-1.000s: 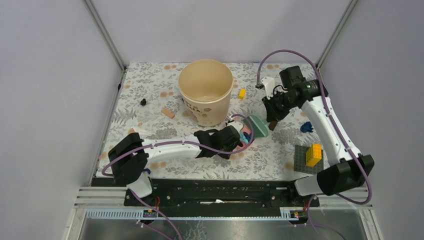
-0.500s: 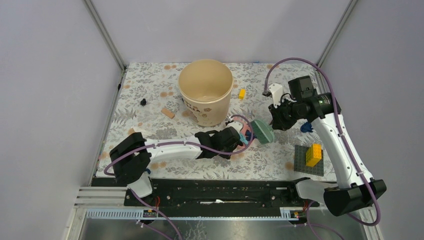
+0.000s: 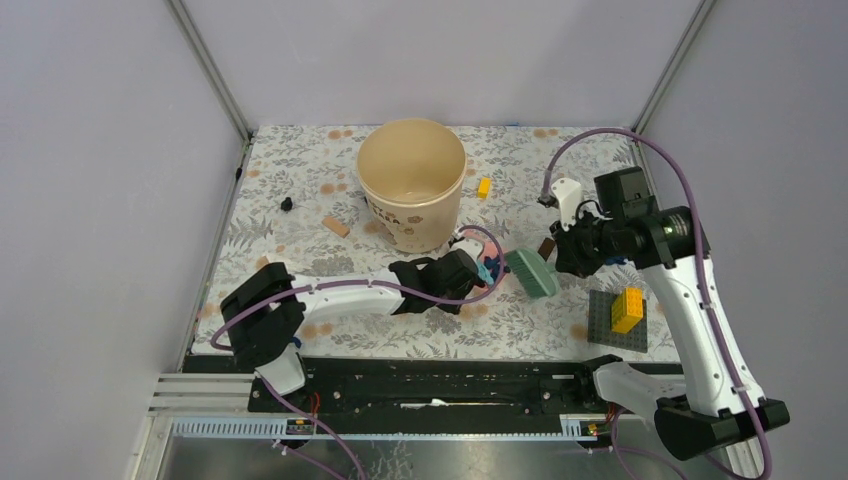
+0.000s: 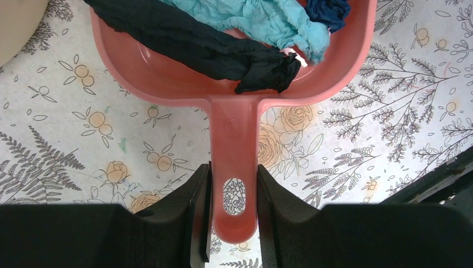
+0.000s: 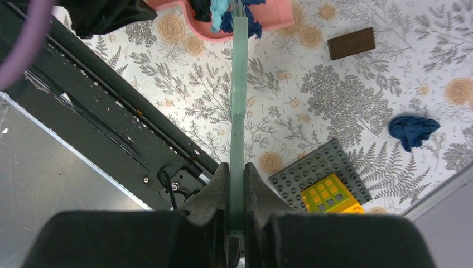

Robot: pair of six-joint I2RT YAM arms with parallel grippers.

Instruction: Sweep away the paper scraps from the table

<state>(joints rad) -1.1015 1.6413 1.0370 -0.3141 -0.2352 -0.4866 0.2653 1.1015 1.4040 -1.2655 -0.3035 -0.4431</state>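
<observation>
The floral table [image 3: 300,190] carries two loose paper scraps [image 5: 414,129]: blue beside the right arm, black far left. The right gripper [image 5: 237,170], clamped on the green brush [image 5: 239,84], has shifted rightward. The brush head remains at the pink dustpan [image 4: 167,78], whose handle the left gripper [image 4: 233,174] grips. Sweeping is incomplete.

The table [image 3: 290,175], covered in white cloth printed with grey leaves and orange flowers, is enclosed on three sides by plain, pale grey walls [image 3: 450,55]. Slim metal posts [image 3: 212,72] are set at the two far corners. A black rail [image 3: 430,378] is fixed along the near edge, and silver bars [image 3: 200,392] are seen beside it. A dull metal sheet [image 3: 460,458] lies below. The scene is evenly lit, and only soft shadows are cast.
</observation>
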